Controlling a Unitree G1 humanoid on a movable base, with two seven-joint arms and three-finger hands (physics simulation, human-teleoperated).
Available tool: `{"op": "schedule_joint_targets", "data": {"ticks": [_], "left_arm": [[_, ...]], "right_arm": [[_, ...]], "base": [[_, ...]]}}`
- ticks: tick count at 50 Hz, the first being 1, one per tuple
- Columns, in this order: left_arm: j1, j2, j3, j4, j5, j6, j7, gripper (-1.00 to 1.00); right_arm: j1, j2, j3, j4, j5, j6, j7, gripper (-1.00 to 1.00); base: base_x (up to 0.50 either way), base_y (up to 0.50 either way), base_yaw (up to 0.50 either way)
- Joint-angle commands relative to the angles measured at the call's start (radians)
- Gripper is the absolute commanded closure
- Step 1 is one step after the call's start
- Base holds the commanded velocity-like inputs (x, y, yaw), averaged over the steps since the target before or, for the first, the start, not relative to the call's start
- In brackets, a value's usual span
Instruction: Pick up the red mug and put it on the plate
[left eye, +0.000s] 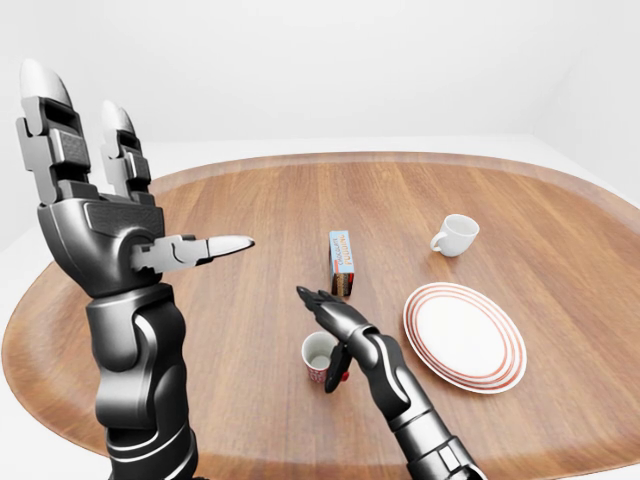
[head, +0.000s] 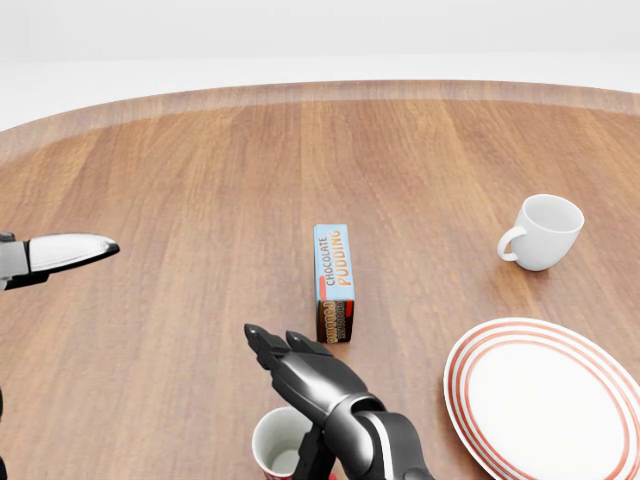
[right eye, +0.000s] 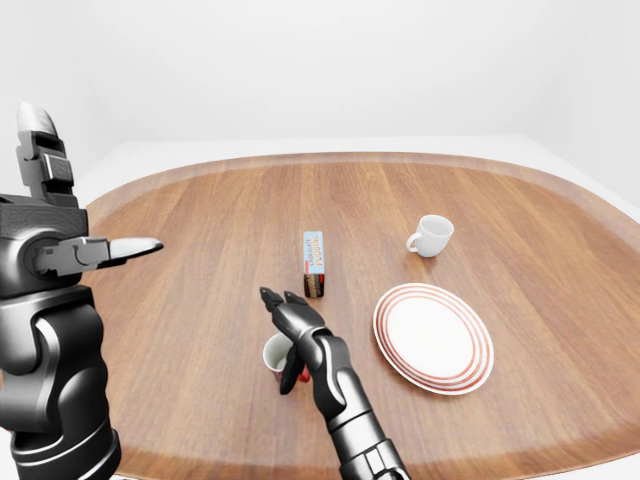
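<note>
The red mug stands upright on the wooden table, low and a little left of centre in the left-eye view; its inside is white, and in the head view only its rim shows at the bottom edge. The right hand is right over and beside it: two fingers reach out flat above the mug toward the upper left, while the thumb hangs down along the mug's right side. The fingers are spread and not closed round the mug; whether the thumb touches it cannot be told.

Just above the hand, near the middle of the frame, a pudding box lies on the table with its dark end toward the hand. To the right of the mug, apart from it, lies the plate, white with red rings. Above the plate, at the upper right, stands a white cup, handle to the left.

The left hand is raised at the far left of the left-eye view, well clear of the table, fingers straight up and thumb out to the right, spread and holding nothing.
</note>
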Motion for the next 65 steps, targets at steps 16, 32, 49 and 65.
{"op": "schedule_joint_targets", "data": {"ticks": [16,32,49,65], "left_arm": [[0.008,-0.008,-0.004,-0.011,0.007,0.0,-0.006,-1.0],[0.018,-0.011,-0.007,0.002,0.015,0.0,-0.01,-1.0],[0.022,-0.01,-0.002,-0.011,0.004,0.0,-0.006,-1.0],[0.01,-0.004,0.003,-0.008,-0.001,0.0,-0.003,-1.0]], "right_arm": [[-0.064,0.042,0.0,0.183,-0.01,0.0,-0.048,-1.0],[-0.048,0.031,-0.004,0.215,0.013,0.0,-0.049,1.0],[-0.075,-0.004,-0.052,0.031,0.032,0.0,0.034,1.0],[-0.209,-0.088,-0.155,-0.27,0.018,0.0,0.233,1.0]], "base": [[0.0,0.0,0.0],[0.0,0.0,0.0],[0.0,0.0,0.0],[0.0,0.0,0.0]]}}
